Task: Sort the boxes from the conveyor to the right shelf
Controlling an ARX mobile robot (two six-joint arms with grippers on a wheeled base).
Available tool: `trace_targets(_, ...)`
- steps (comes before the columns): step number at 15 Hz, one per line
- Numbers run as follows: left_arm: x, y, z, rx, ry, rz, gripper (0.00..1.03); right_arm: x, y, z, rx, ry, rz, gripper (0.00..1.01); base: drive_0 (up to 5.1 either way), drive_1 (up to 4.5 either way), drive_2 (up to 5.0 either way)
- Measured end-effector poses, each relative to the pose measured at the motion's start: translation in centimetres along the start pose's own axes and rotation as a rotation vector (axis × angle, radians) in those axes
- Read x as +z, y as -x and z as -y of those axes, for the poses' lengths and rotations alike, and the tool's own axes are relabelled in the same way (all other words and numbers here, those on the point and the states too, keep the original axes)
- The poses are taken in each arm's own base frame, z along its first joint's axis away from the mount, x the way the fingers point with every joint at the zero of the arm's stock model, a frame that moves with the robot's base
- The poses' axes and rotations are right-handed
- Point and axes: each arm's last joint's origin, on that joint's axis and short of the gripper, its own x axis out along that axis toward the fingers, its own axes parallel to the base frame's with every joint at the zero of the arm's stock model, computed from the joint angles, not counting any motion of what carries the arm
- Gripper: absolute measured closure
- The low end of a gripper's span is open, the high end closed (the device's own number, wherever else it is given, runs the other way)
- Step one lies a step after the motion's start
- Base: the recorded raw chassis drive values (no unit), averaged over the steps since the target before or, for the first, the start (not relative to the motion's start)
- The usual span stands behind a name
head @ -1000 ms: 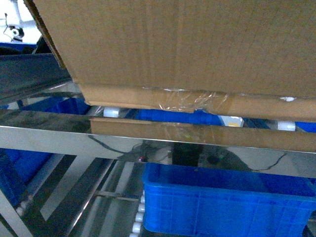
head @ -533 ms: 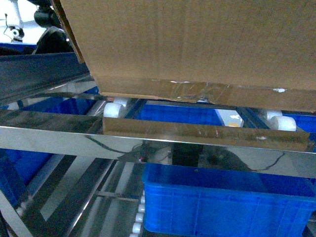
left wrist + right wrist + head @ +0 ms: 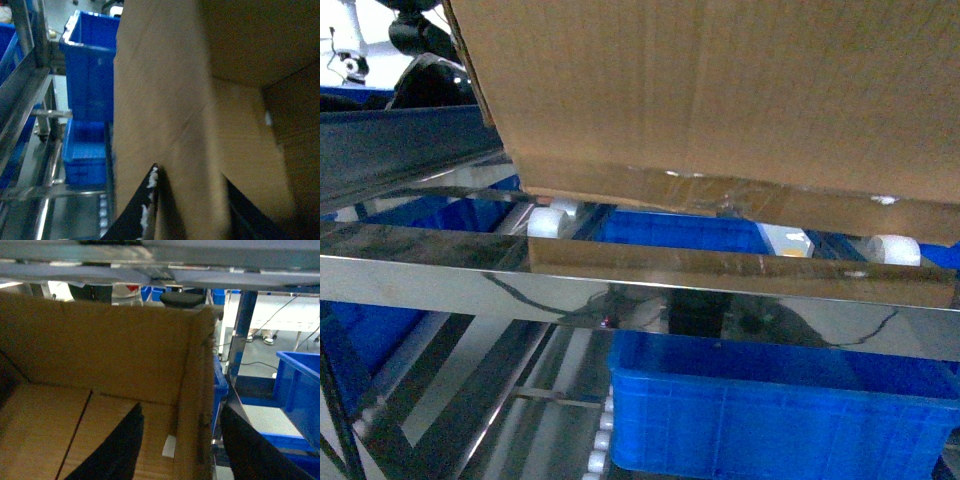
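Observation:
A large brown cardboard box (image 3: 720,90) fills the top of the head view. Its taped bottom seam rests on the white roller wheels (image 3: 552,218) of the steel right shelf (image 3: 420,275). In the left wrist view, my left gripper (image 3: 191,172) straddles the box's wall (image 3: 165,100), and cardboard fills the gap between its fingers. In the right wrist view, my right gripper (image 3: 181,407) stands astride the box's corner wall (image 3: 199,390), with a visible gap on both sides. The box hides both grippers in the head view. The conveyor is out of view.
A blue crate (image 3: 770,410) sits on the shelf level below the box. More blue crates (image 3: 90,65) stand left of the box, and another (image 3: 300,390) stands to its right. A dark sloping rail (image 3: 390,150) runs along the left.
The box has slid to the right and further onto the shelf rollers. In the last half second its right end dropped slightly.

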Motion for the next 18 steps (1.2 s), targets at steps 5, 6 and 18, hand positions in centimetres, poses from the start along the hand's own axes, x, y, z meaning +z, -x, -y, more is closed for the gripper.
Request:
trace_targets(5, 0.7, -0.1, 0.7, -0.063, 0.035, 0.127, 0.19, 0.3, 0.1, 0.0, -0.014, -0.010, 0.104, 0.03, 0.0, 0.00, 0.0)
trace_targets(6, 0.4, -0.2, 0.7, -0.060, 0.032, 0.127, 0.07, 0.0, 0.2, 0.0, -0.014, -0.009, 0.100, 0.03, 0.0, 0.00, 0.0)
trace_targets(18, -6.5, 10.8, -3.5, 0.061, -0.052, 0.219, 0.05, -2.8, 12.0, 1.8, 0.028, 0.102, 0.258, 0.03, 0.0, 0.00, 0.0)
